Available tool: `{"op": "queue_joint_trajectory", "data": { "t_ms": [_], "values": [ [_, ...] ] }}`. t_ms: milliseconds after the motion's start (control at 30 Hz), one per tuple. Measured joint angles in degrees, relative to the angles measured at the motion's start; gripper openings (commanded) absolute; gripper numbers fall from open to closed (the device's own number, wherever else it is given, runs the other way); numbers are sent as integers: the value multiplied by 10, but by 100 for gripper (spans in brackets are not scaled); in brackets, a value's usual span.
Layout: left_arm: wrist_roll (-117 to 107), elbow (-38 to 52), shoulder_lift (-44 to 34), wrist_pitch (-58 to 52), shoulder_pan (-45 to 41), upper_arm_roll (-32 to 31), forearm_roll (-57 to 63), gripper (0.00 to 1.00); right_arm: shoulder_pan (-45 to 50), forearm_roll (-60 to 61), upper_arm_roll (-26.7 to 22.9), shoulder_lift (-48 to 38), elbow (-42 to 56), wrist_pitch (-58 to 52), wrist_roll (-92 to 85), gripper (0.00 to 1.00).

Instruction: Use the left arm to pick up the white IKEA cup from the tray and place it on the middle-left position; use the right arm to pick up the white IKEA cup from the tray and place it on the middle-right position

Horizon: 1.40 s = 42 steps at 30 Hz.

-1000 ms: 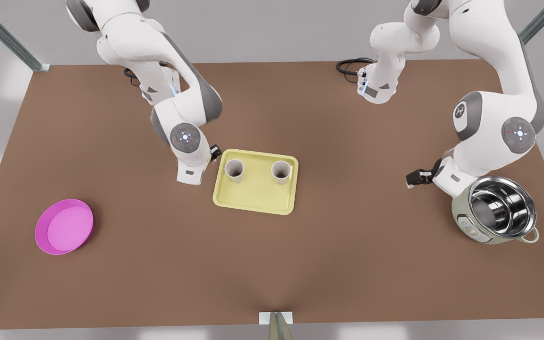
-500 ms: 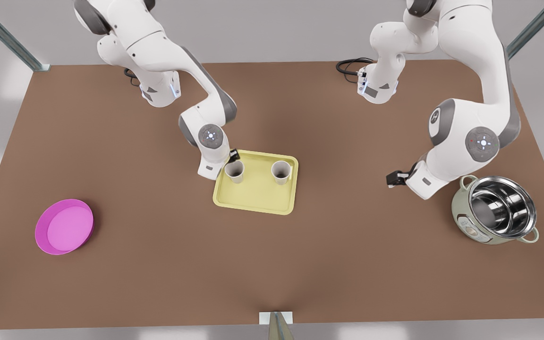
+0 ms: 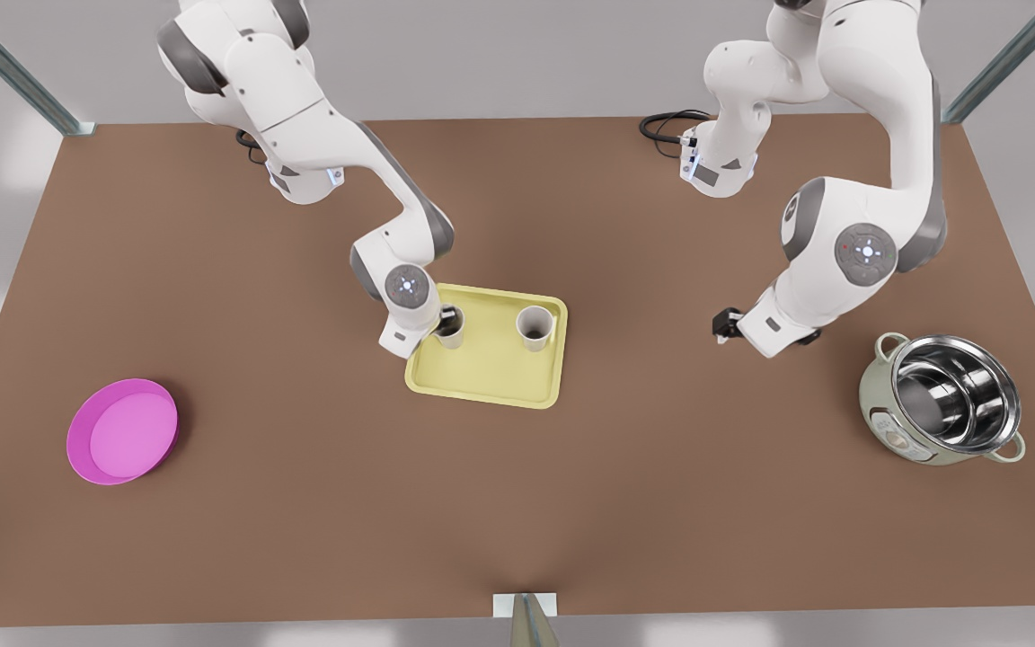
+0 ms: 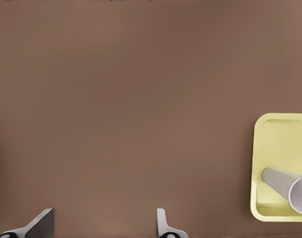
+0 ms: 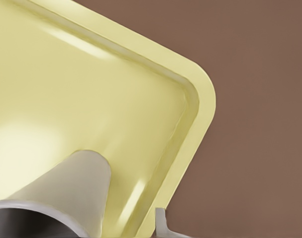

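Two white cups stand on the tray (image 3: 483, 382). Your right end effector (image 3: 446, 318) is down at the cup (image 3: 452, 338) nearer the front view's left, fingers spread about its wall. The left end effector (image 3: 722, 325) is wide open, holds nothing, and is well apart from the other cup (image 3: 535, 326). The reach looks done: next, close the right on the cup and lift it.
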Motion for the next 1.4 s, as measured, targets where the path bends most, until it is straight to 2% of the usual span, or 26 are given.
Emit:
{"op": "queue_joint_trajectory", "data": {
  "t_ms": [133, 367, 500, 667, 800, 1000, 1300, 1400],
  "values": [
    [3, 16, -1, -11, -9, 5, 13, 100, -1, 1, -1, 5, 2, 3, 7, 18],
    [6, 29, -2, -31, -4, 7, 22, 100, -19, 48, -4, -27, 24, -28, 16, 18],
    [8, 31, -2, -34, -5, 6, 23, 100, -132, 46, -6, -36, 109, -108, -14, 18],
    [9, 20, -3, -30, -7, 5, 22, 100, -295, -31, -8, 2, 174, -164, -112, 18],
    [10, -4, -8, -14, -9, 3, 22, 100, -357, -66, -8, 56, 222, -182, -199, 19],
    [10, -11, 1, 10, -12, 2, 22, 100, -399, -79, -9, 101, 256, -193, -311, 21],
    [-34, -6, 36, 37, -99, 2, 28, 100, -402, -78, -1, 134, 260, -192, -428, 22],
    [-75, 15, 78, 51, -190, 2, 30, 100, -397, -73, 4, 145, 260, -189, -454, 27]
  ]
}}
